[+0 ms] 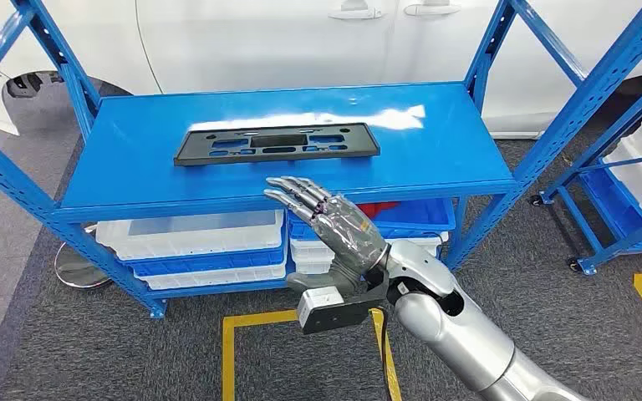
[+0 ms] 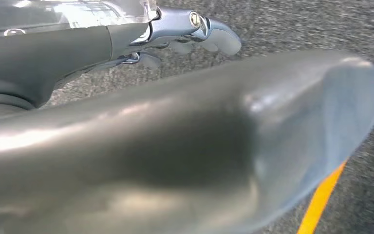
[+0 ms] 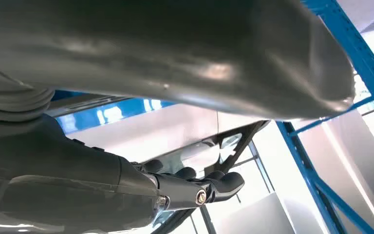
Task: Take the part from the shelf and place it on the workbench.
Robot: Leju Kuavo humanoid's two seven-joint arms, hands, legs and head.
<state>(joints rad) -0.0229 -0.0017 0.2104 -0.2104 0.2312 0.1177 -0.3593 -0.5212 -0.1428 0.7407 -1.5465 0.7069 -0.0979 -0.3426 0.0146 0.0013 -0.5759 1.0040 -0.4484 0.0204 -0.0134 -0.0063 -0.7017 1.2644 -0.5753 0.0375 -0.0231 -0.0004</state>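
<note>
1. In the head view we see our right hand [image 1: 334, 225] reaching forward at the end of its silver arm, just in front of the blue shelf [image 1: 134, 150] and at the level of its top board's front edge.
2. The right hand is flat and open: its fingers [image 1: 297, 194] lie stretched out side by side, pointing toward the shelf, and they hold nothing.
3. The fingertips hover at the front lip of the top board, near the part [image 1: 277, 143] but apart from it.
4. The right wrist view shows the thumb [image 3: 185, 53] large and close, with the darker fingers [image 3: 209, 187] extended past it and nothing between them.
5. Our left hand [image 2: 175, 146] appears in the left wrist view over grey carpet [image 2: 297, 24] beside a yellow floor line [image 2: 321, 200]; the thumb fills most of that view, the fingers [image 2: 195, 29] look loosely extended and we see nothing held.
6. The part is a flat black rectangular plate with several cut-out slots and holes.
7. It lies flat on the shelf's top board, near the middle, its long side running along the board's front edge.
</note>
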